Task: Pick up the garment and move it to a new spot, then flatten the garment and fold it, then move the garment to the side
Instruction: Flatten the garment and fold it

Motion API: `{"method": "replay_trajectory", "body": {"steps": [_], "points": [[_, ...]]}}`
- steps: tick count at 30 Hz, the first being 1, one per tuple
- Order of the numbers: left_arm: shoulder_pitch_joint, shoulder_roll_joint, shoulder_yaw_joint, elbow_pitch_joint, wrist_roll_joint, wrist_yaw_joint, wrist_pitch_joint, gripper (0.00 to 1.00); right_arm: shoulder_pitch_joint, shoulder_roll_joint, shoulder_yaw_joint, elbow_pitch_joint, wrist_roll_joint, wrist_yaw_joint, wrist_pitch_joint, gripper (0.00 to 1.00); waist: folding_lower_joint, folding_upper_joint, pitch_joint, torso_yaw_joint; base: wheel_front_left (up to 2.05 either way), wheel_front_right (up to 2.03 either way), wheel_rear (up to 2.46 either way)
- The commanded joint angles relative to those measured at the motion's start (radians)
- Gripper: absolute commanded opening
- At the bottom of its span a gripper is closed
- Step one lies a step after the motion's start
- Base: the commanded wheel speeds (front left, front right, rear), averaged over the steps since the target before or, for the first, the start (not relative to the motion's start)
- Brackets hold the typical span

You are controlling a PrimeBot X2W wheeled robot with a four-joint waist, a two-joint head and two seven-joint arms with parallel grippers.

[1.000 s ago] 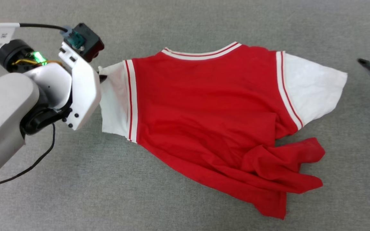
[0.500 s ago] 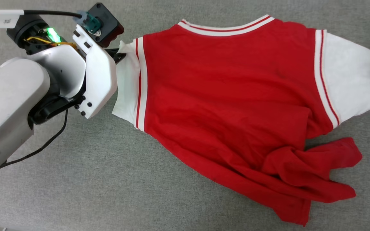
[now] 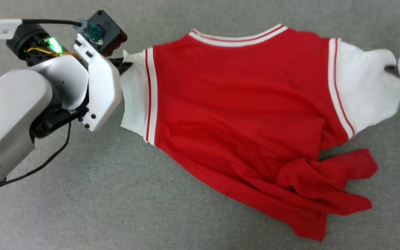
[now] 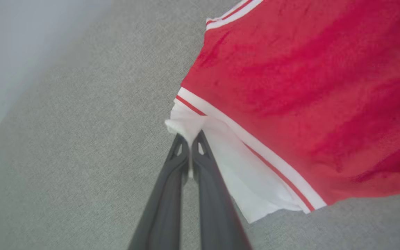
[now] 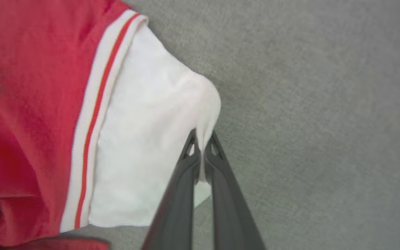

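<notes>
Red jersey cloth with white short sleeves and white-and-red striped trim at the neckline and armholes: the garment (image 3: 234,104), one item, lies across the middle of the grey textile-covered worktop (image 3: 99,208). Its neckline points to the far side of the head view and a plain red side faces up. Upper body mostly smooth; the hem (image 3: 325,187) is bunched and folded over itself in several ridges at the near right. Left sleeve (image 3: 134,93): the outer top corner is held by the left pincer (image 4: 189,142), its two dark fingers closed together on a small pinch of white cloth, plain in the left wrist view. Right sleeve (image 3: 363,90): the outer edge is held by the right pincer (image 5: 202,144), fingers likewise closed on a fold of white cloth that rises to a peak at the tips. Garment spans from one pincer to the other, sleeve to sleeve. Left arm's white wrist housing (image 3: 99,90), green indicator light (image 3: 52,45) and black cable (image 3: 47,161) occupy the left of the head view.
</notes>
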Motion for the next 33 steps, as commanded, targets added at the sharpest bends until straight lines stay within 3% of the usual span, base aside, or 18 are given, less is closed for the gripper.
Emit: {"method": "replay_trajectory", "body": {"steps": [1, 7, 9, 17, 25, 33], "points": [[0.015, 0.0, 0.011, 0.005, -0.01, -0.002, -0.025, 0.0, -0.01, -0.021, 0.01, -0.019, -0.014, -0.001, -0.069, 0.0, -0.0001, -0.0001, -0.064, -0.022, 0.0, 0.0, 0.0], [0.014, 0.01, 0.041, 0.012, 0.011, 0.013, -0.121, 0.0, 0.008, -0.077, 0.036, -0.071, 0.04, -0.001, -0.266, 0.0, -0.0001, -0.0001, -0.168, -0.048, 0.0, 0.0, 0.0], [0.01, 0.011, 0.062, 0.012, 0.019, 0.036, -0.165, 0.0, 0.001, -0.095, 0.033, -0.08, 0.03, -0.001, -0.33, 0.0, -0.0001, -0.0001, -0.199, -0.06, 0.0, 0.0, 0.0], [-0.035, -0.006, 0.105, -0.004, 0.065, 0.083, -0.255, 0.0, -0.048, -0.085, 0.01, -0.087, -0.017, -0.001, -0.511, 0.0, -0.0001, -0.0001, -0.281, -0.089, 0.0, 0.0, 0.0], [-0.148, -0.053, 0.15, 0.046, 0.104, 0.088, -0.298, 0.0, -0.168, -0.06, -0.022, -0.102, -0.09, -0.001, -0.544, 0.0, -0.0001, -0.0001, -0.255, -0.101, 0.0, 0.0, 0.0], [-0.382, -0.156, 0.224, 0.207, 0.154, 0.082, -0.354, 0.0, -0.456, 0.007, -0.065, 0.012, -0.23, -0.001, -0.568, 0.0, -0.0001, -0.0001, -0.119, -0.113, 0.0, 0.0, 0.0]]}}
